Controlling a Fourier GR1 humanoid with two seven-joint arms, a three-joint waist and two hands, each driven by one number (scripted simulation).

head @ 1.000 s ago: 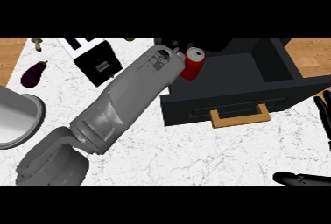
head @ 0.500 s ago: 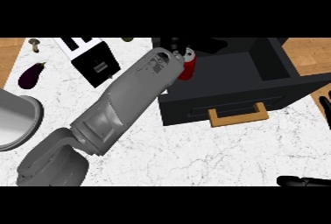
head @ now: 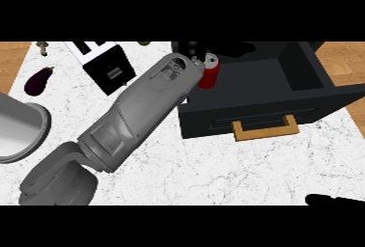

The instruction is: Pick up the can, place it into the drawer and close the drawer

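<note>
Holding the can over the open drawer, the left hand is mostly hidden behind its own grey forearm; dark fingers show just beside the can's top, so the hand appears curled round it, though the exact wrap cannot be seen. The can is red with a silvery top, and it sits at the drawer's left side, near the front, inside the line of the left wall, apparently above the drawer's dark floor and not resting on it. The right hand shows only as a dark shape well in front of the drawer, near the lower right of the view; whether its fingers are straight or curled cannot be told.

As a judgement, the pick-up is done and the carry is nearly complete. What is left is lowering and releasing the can inside the drawer, drawing the arm clear, and then pushing the drawer shut by its front with the wooden handle.

Left of the drawer lie a black box, an eggplant and a grey pot.
</note>
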